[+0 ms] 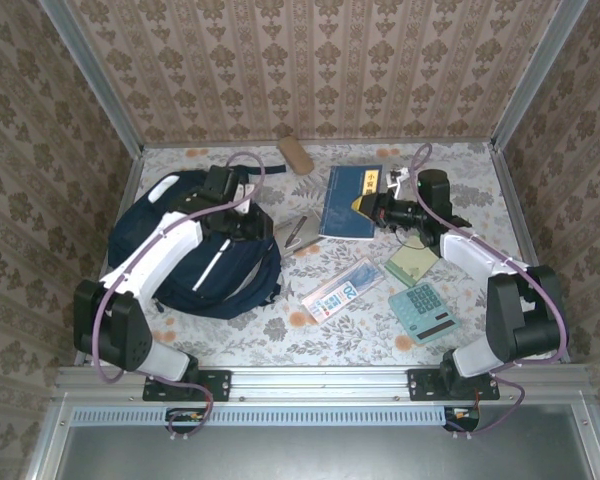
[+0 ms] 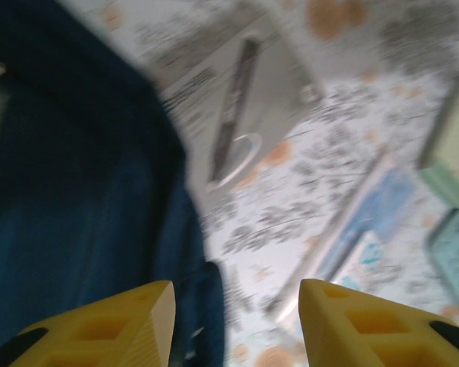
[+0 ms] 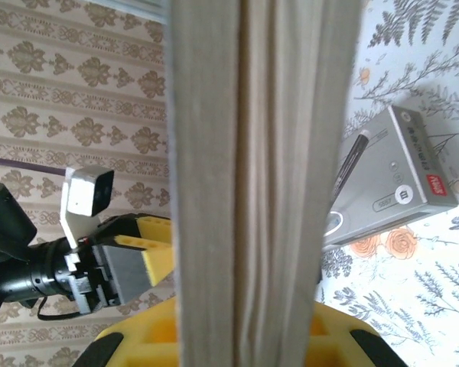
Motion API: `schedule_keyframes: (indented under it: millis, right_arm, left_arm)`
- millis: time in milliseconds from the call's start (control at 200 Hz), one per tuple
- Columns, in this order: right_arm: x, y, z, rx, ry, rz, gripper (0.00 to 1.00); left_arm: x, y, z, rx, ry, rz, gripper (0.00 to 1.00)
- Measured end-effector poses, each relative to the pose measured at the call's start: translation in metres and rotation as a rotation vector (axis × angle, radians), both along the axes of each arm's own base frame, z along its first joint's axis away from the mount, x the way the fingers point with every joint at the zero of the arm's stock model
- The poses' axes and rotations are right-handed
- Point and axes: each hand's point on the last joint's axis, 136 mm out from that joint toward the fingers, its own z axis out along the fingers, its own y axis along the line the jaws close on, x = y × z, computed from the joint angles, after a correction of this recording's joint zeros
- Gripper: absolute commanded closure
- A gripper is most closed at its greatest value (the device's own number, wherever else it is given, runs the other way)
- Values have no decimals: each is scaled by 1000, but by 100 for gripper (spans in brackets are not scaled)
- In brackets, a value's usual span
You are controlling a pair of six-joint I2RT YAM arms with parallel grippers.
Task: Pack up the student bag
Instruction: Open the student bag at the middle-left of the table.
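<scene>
You're looking at a table [image 1: 310, 335] w/ a floral cloth, boxed in by patterned wallpaper walls. The student bag [image 1: 195, 262] lies on the left part of it, under your left arm.

The left gripper [image 2: 236, 298] hangs over the bag's right edge. Its yellow fingers stand apart w/ nothing between them, so it's released. That wrist view is blurred, but you can see navy fabric on one side and cloth on the other.

Just right of the bag lies a silver case [image 1: 298, 232]. Further right of the bag, past the case, is the blue book [image 1: 348, 192]. Your right gripper [image 1: 367, 205] is clamped on the book's far-from-bag edge, and the wrist cam shows the page edges pinched between the yellow fingers. Can't tell if the book is off the cloth.

Right of the bag's near corner sits a clear ruler pack [image 1: 342, 288]. Well right of the bag are a green notepad [image 1: 412, 265] and a teal calculator [image 1: 425, 312]. Behind the bag, by the back wall, lies a brown block [image 1: 295, 153].
</scene>
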Motion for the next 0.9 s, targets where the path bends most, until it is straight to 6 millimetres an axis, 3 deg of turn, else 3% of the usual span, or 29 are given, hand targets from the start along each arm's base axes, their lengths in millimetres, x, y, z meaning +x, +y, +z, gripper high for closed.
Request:
schedule_keyframes:
  millis: [225,660,760,830,900]
  right_arm:
    - [-5,15,-6,-9,12,31,100]
    - [-7,20,-8,-11,15,43,100]
    - [-9,23,-8,-13,14,48,100]
    - [-10,25,-8,-13,14,54,100]
    - [-12,28,-8,-13,15,61,100]
  left_arm:
    - [-9,47,-33,284,-8,22,56]
    - [-12,61,-82,616,7,-96,58]
    - [-11,66,-86,672,-2,-104,65]
    - [-10,67,-87,687,-5,-110,89]
    - [-11,67,-87,702,-11,-128,100]
